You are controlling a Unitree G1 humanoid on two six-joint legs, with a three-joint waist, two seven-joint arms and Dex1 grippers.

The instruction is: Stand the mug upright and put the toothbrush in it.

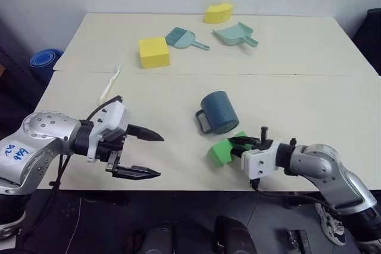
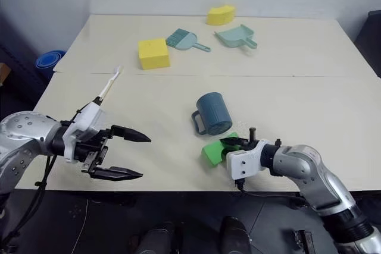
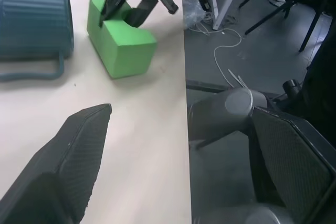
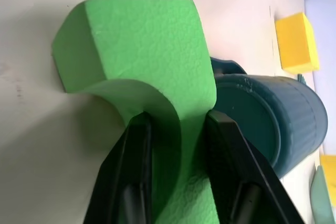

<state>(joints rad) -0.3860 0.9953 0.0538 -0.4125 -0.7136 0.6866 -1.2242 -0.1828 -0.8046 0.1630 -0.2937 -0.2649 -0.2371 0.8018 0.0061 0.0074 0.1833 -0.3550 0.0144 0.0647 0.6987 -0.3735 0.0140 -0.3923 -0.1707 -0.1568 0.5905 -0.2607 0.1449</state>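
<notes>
The dark blue-grey ribbed mug (image 1: 218, 111) lies on its side near the table's middle, its handle to the left. The cream toothbrush (image 1: 110, 84) lies flat at the left, beyond my left arm. My right gripper (image 1: 241, 143) is shut on a green foam block (image 4: 142, 40) that rests on the table just in front of the mug; the block bulges between the two fingers (image 4: 220, 145). My left gripper (image 1: 158, 155) hangs open over the table's front edge, left of the mug, with nothing in it.
A yellow foam cube (image 1: 154, 52), a teal hand brush (image 1: 183, 38), a teal dustpan (image 1: 235, 34) and a yellow curved block (image 1: 218, 12) lie at the back. A seam crosses the table (image 1: 309, 96). A blue container (image 1: 44, 62) sits on the floor at the left.
</notes>
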